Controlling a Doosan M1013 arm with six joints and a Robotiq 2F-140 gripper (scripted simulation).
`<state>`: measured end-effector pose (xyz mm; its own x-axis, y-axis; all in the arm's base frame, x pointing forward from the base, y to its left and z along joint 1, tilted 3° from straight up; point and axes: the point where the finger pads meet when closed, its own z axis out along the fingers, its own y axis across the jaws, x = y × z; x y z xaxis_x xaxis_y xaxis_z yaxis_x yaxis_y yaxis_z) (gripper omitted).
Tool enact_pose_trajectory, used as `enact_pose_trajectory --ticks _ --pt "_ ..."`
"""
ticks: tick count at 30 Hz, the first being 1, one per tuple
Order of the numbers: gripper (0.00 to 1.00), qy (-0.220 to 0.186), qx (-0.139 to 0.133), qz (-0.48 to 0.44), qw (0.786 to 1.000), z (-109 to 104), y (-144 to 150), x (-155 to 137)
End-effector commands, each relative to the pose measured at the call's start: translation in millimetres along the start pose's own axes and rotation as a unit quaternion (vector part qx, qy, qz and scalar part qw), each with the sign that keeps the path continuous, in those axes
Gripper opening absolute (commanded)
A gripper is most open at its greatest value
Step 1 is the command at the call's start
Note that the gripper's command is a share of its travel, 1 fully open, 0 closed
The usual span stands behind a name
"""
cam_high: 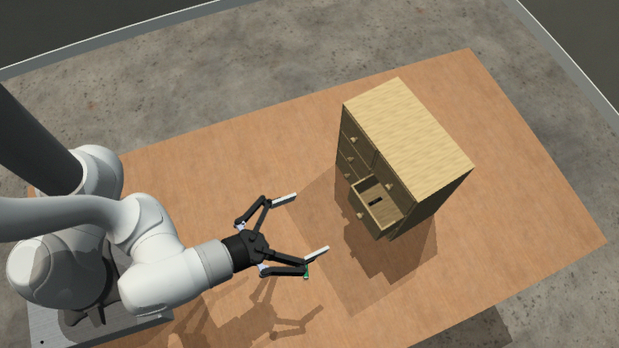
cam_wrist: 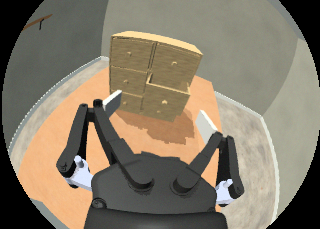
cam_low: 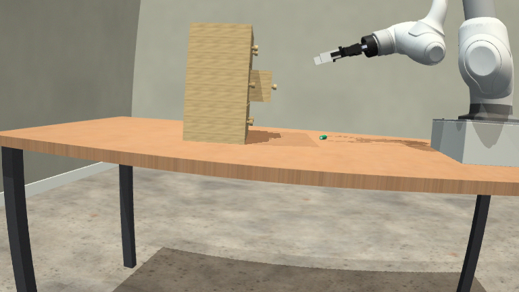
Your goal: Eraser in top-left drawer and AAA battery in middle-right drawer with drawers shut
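Tool (cam_high: 300, 223) spread to full width, nothing between the fingers, hanging in the air well above the bench (cam_high: 218, 152) and well apart from the chest (cam_high: 401, 152). Seen from the top view: chest at about 2 o'clock from the tool, drawer fronts turned toward the arm (cam_high: 136, 243). In the side view, tool (cam_low: 325, 57) level with the upper half of the chest (cam_low: 216, 82), fingertips aimed at the drawer fronts.

Middle-row right drawer (cam_high: 376, 209) pulled out partway, roughly level, knob showing on its front; a small dark object (cam_high: 374, 200) lying on its floor, too small to identify. Same drawer (cam_low: 261, 86) jutting from the chest front in the side view, and standing proud of its neighbours (cam_wrist: 167, 99) in the wrist view. All other drawers flush with the chest front.

AAA battery (cam_high: 306, 272), green, lying on the bench right under the tool's lower finger in the top view, at about 7 o'clock from the open drawer and well apart from the chest. In the side view, battery (cam_low: 323, 136) flat on the bench, between the chest and the arm's base (cam_low: 474, 141).

Eraser not identifiable with certainty in any view.
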<state>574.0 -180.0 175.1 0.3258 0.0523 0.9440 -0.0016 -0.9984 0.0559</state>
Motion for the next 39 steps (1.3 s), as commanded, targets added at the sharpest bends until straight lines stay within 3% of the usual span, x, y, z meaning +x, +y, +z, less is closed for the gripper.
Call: enact_pose_trajectory --ticks 1,25,39 --pt "1.00 0.000 0.000 0.000 1.000 -4.9 0.2 -1.3" --pt "1.00 -0.010 0.001 0.000 1.000 -9.3 -0.2 -2.1" --pt "1.00 -0.086 0.001 0.000 0.996 -11.0 -0.3 2.5"
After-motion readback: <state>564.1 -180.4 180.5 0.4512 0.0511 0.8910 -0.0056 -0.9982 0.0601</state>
